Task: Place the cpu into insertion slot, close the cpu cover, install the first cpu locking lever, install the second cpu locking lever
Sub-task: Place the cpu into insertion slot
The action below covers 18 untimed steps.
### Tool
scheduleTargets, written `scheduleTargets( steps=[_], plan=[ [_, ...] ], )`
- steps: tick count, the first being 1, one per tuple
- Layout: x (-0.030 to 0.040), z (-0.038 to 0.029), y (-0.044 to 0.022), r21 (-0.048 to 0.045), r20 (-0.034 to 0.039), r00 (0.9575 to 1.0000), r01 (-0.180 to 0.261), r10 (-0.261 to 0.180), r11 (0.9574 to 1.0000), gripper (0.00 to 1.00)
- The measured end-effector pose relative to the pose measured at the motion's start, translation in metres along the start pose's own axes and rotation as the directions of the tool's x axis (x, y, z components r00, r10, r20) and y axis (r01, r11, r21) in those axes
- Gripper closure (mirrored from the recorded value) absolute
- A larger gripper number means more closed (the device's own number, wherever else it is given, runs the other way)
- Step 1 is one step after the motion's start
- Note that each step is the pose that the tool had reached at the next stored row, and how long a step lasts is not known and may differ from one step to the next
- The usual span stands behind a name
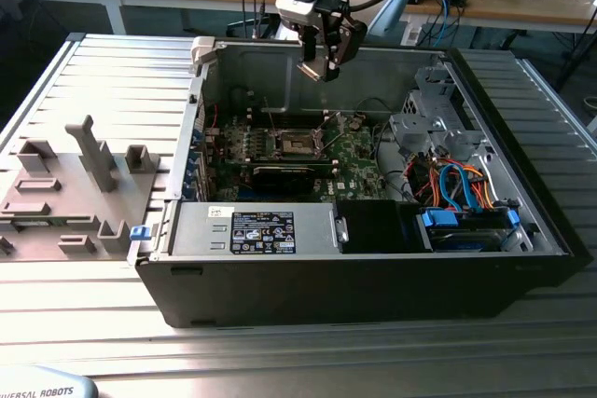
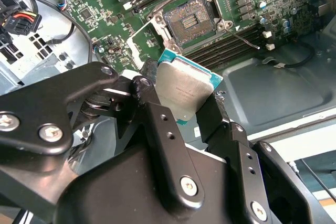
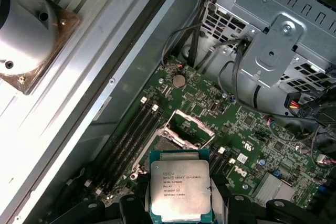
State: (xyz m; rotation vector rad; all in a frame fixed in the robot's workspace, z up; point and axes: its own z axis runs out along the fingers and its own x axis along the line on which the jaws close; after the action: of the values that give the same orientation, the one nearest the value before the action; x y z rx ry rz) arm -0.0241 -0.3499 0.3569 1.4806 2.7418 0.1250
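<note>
While the cpu (image 2: 188,85) is pinched by two opposite edges between the black metal fingers (image 2: 157,124) of the end effector (image 2: 181,98), it is held tilted in the air above the motherboard, apart from the insertion slot (image 2: 191,20). A flat square shape is shown by the chip, with a dull brushed-silver top and a thin green border. In the first wrist view the cpu (image 3: 180,187) is seen in front of the dark square socket, part of which is hidden by it. The cpu cover (image 3: 191,120), a thin silver frame with a square window, is swung up off the socket. Long narrow memory slots (image 3: 128,135) are set beside the socket, and a round coin cell (image 3: 179,81) lies further along the green board. A perforated grey drive cage (image 3: 283,45) with bundled cables is mounted nearby. In the exterior view the end effector (image 1: 322,67) hangs over the rear wall of the black computer case (image 1: 373,286), which lies open on a ribbed metal counter (image 1: 280,351).
</note>
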Motion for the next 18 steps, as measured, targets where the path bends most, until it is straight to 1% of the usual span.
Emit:
scheduleTargets(
  steps=[18],
  plan=[
    [0.0, 0.0, 0.0, -0.0002, 0.001, 0.9999, -0.012, 0.012, 0.9999, 0.46]
  ],
)
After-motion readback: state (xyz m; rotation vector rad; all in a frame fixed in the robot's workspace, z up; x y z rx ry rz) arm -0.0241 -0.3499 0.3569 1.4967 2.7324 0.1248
